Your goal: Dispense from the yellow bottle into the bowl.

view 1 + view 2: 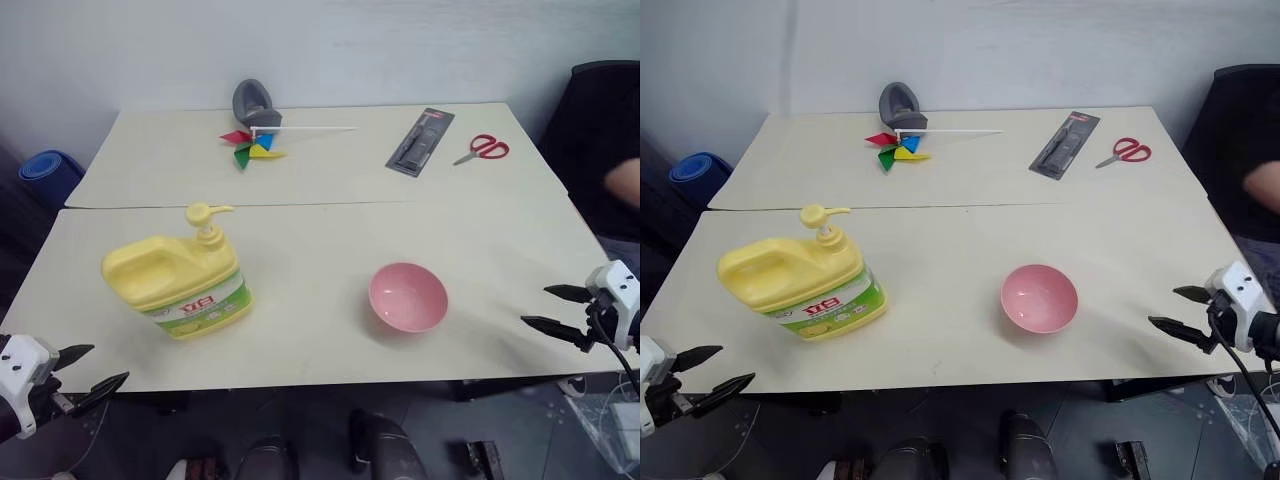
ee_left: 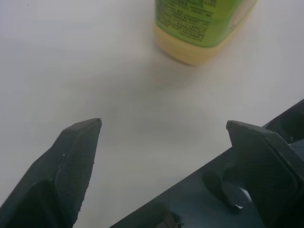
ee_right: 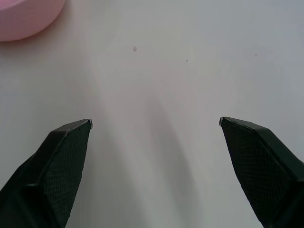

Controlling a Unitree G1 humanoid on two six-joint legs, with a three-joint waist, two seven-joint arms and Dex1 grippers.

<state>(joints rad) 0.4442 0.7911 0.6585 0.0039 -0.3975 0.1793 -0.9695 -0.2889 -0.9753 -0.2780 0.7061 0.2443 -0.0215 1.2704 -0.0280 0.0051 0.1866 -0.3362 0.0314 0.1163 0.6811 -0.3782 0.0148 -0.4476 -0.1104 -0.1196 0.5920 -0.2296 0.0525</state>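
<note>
yellow plastic is the loudest thing here: the yellow bottle point(image 1: 180, 285) stands upright on the near left part of the cream table point(image 1: 320, 250), pump nozzle up top, green and white label facing the near edge. the bowl point(image 1: 407, 297) is pink, sits to its right near the middle of the near half, well apart from the bottle, and looks empty. the left gripper point(image 1: 95, 372) hangs just off the near left corner with its jaws spread wide and nothing in them, aimed toward the bottle's base in the left wrist view. the right gripper point(image 1: 558, 312) sits at the near right edge, also wide open and holding nothing, bowl off to its side. further back there's a colourful pinwheel point(image 1: 253, 145), a grey object point(image 1: 253, 101) behind it, a black package point(image 1: 420, 142) and red scissors point(image 1: 483, 148).
</note>
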